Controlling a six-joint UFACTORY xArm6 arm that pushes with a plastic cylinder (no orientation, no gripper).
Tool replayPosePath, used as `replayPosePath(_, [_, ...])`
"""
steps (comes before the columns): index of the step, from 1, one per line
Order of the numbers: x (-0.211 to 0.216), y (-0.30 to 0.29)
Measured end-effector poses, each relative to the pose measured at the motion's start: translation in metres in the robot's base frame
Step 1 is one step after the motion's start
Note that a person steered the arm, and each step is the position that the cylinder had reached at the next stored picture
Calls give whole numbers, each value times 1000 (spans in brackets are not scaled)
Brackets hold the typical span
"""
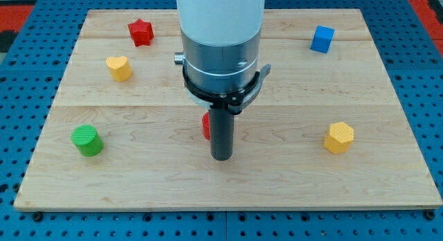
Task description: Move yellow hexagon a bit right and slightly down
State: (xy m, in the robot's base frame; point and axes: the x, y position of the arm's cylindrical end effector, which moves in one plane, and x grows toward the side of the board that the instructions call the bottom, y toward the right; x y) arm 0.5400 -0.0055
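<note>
The yellow hexagon [339, 138] lies on the wooden board at the view's right, below the middle. My tip [221, 156] rests on the board near the centre, well to the left of the yellow hexagon. A red block [205, 126] sits just behind the rod on its left side, mostly hidden, so its shape cannot be made out.
A red star [140, 32] lies at the top left, a yellow heart [119, 68] below it, a green cylinder [87, 140] at the lower left and a blue cube [322, 39] at the top right. The board [277, 185] sits on a blue pegboard.
</note>
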Motion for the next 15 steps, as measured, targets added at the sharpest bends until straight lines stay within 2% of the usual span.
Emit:
replayPosePath(4, [-2,10])
replayPosePath(6, [-27,65])
replayPosePath(8, [-31,69])
replayPosePath(9, [-17,101])
replayPosePath(11, [-42,183])
replayPosePath(13, [-42,180])
replayPosePath(15, [-69,230])
